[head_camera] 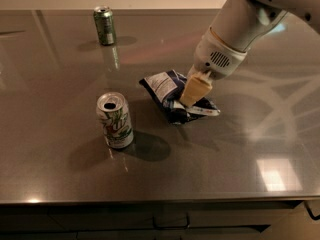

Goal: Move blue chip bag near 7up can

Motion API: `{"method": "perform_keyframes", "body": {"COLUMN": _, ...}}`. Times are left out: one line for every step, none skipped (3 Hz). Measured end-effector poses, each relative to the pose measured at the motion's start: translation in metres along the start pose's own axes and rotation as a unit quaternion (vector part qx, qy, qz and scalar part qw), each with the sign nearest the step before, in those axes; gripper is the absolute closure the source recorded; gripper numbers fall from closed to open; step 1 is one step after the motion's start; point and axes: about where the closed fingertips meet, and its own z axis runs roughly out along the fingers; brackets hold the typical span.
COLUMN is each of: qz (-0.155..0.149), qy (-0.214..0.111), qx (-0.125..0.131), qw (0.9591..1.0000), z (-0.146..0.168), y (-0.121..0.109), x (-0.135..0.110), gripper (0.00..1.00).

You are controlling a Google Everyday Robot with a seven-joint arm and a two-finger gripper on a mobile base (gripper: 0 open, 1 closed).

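Note:
The blue chip bag (172,95) is dark blue with a white label and sits on the grey table, right of centre. My gripper (194,91) comes in from the upper right and is shut on the bag's right part, its tan fingers (196,89) pressed on the crinkled top. The 7up can (115,120) stands upright to the lower left of the bag, white-silver with green swirls and an open top. A gap of about one can's width lies between bag and can.
An all dark-green can (104,25) stands upright at the back left of the table (60,169). The table's front edge runs along the bottom, with dark drawers below. My white arm (240,29) spans the upper right corner.

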Motion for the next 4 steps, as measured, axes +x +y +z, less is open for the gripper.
{"method": "perform_keyframes", "body": {"qz": -0.018, "qy": 0.000, "qx": -0.012, "qw": 0.9998, "z": 0.010, "y": 0.018, "x": -0.005, "gripper": 0.83}}
{"method": "perform_keyframes", "body": {"qz": -0.030, "qy": -0.002, "qx": -0.019, "qw": 0.9994, "z": 0.017, "y": 0.030, "x": -0.008, "gripper": 0.60}}
{"method": "perform_keyframes", "body": {"qz": -0.036, "qy": -0.005, "qx": -0.024, "qw": 0.9991, "z": 0.021, "y": 0.037, "x": -0.012, "gripper": 0.36}}
{"method": "perform_keyframes", "body": {"qz": -0.038, "qy": -0.008, "qx": -0.024, "qw": 0.9990, "z": 0.022, "y": 0.039, "x": -0.016, "gripper": 0.13}}
